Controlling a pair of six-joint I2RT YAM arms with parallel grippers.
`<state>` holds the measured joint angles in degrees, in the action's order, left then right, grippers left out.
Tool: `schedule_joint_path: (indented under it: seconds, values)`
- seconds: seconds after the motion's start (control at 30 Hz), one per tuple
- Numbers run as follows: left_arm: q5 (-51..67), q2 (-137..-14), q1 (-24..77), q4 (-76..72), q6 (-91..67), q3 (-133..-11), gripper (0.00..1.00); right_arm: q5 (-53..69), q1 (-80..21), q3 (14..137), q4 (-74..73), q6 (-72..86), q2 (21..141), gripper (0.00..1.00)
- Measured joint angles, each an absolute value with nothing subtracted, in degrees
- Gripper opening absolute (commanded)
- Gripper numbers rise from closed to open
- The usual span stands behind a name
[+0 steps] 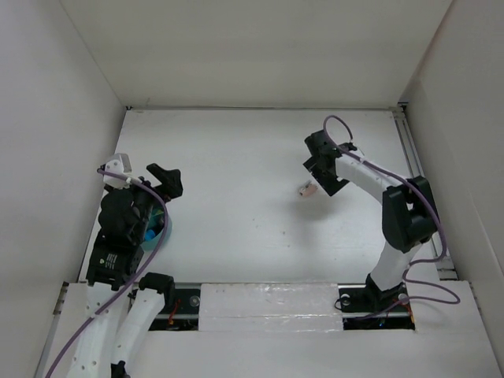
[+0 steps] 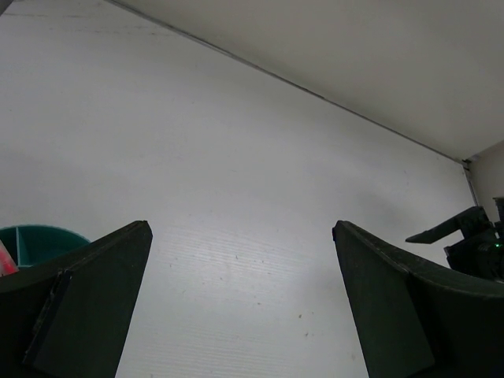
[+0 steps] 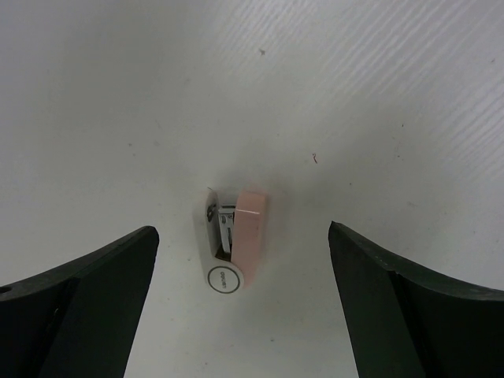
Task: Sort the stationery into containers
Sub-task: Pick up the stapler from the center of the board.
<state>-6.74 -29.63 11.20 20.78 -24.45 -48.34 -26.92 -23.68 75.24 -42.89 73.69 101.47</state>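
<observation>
A small pink-and-white stationery piece (image 1: 307, 189), shaped like a mini stapler, lies on the white table right of centre. In the right wrist view it (image 3: 253, 216) lies flat between my fingers. My right gripper (image 1: 319, 175) hovers just over it, open and empty (image 3: 242, 231). The teal cup (image 1: 160, 233) stands at the near left, mostly hidden under my left arm. Its rim shows in the left wrist view (image 2: 43, 239) with something red-pink inside. My left gripper (image 1: 143, 175) is open and empty (image 2: 240, 224) beside the cup. Pencils, markers and pen are out of view.
White walls enclose the table on the left, back and right. A rail runs along the right edge (image 1: 411, 153). The right arm's gripper shows at the far right of the left wrist view (image 2: 471, 236).
</observation>
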Motion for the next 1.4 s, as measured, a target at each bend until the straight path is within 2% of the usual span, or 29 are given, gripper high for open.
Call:
schedule_joint_path:
  seconds: [0.33, 0.43, 0.47, 0.67, 0.7, 0.8, 0.83, 0.87, 0.93, 0.97, 1.23, 1.4]
  values:
    - [-6.42, -29.78, 11.2, 20.8, -24.45, -48.34, 1.0, -21.85, -23.7, 75.18, -38.76, 73.14, 109.36, 0.9]
    - [-6.44, -29.78, 11.2, 20.8, -24.45, -48.34, 1.0, -21.74, -23.7, 75.18, -38.41, 73.34, 109.36, 0.8]
    - [-6.42, -29.78, 11.2, 20.8, -24.45, -48.34, 1.0, -21.74, -23.7, 75.16, -38.44, 73.45, 109.36, 0.73]
    - [-6.42, -29.58, 11.2, 20.8, -24.45, -48.34, 1.0, -22.0, -23.68, 73.67, -37.82, 74.5, 108.75, 0.57]
    - [-6.42, -29.45, 11.2, 20.8, -24.45, -48.34, 1.0, -22.04, -23.68, 73.21, -37.6, 74.63, 108.44, 0.49]
    - [-6.39, -29.02, 11.2, 20.8, -24.45, -48.34, 1.0, -22.02, -23.68, 72.36, -36.67, 75.09, 108.09, 0.33]
    - [-6.39, -28.93, 11.2, 20.8, -24.45, -48.34, 1.0, -22.0, -23.68, 72.18, -36.25, 75.24, 108.07, 0.18]
    - [-6.39, -28.91, 11.2, 20.78, -24.45, -48.34, 1.0, -21.93, -23.68, 72.07, -35.94, 75.33, 108.03, 0.11]
    - [-6.42, -28.91, 11.2, 20.8, -24.45, -48.34, 1.0, -21.71, -23.68, 71.83, -35.14, 75.68, 107.87, 0.07]
    - [-6.44, -28.91, 11.2, 20.8, -24.45, -48.34, 1.0, -21.56, -23.68, 71.77, -34.85, 75.66, 107.87, 0.0]
    - [-5.69, -29.36, 11.2, 20.8, -24.32, -48.34, 1.0, -20.97, -23.86, 71.64, -33.93, 74.28, 107.77, 0.0]
    - [2.61, -32.95, 11.18, 20.05, -22.87, -48.34, 1.0, -20.21, -26.39, 71.61, -31.51, 67.59, 106.76, 0.0]
